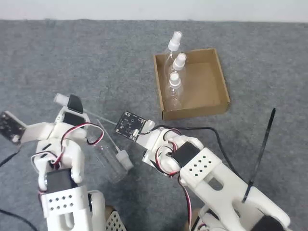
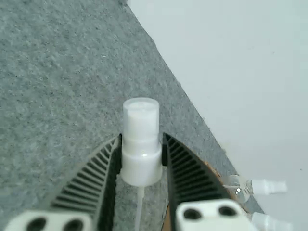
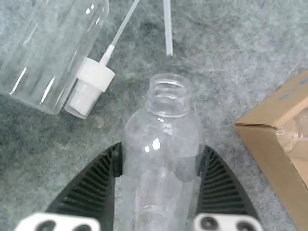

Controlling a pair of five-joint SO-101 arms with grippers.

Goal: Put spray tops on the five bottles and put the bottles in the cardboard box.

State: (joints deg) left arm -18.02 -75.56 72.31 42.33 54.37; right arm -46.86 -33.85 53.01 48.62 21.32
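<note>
Table: grey carpet table under both arms
Cardboard box: cardboard box at the far right of the table, open side up; close to the right gripper, well apart from the left one
Boxed bottles: three capped bottles in a row along one wall of the box; the farthest one's top pokes past the rim
Right gripper: right gripper low over the carpet; its jaws pinch the open bottle by the body; the bare neck points away from the wrist
Spare bottle: spare bottle on its side on the carpet; near the held one, not touching it
Left gripper: left gripper at the near left of the table; jaws pressed on the collar of a spray top; nozzle end outward, its tube trailing back between the jaws
Loose top: loose spray top lying against the spare bottle, its tube attached
Tube end: thin tube ending just beyond the open neck; not touching it
</note>
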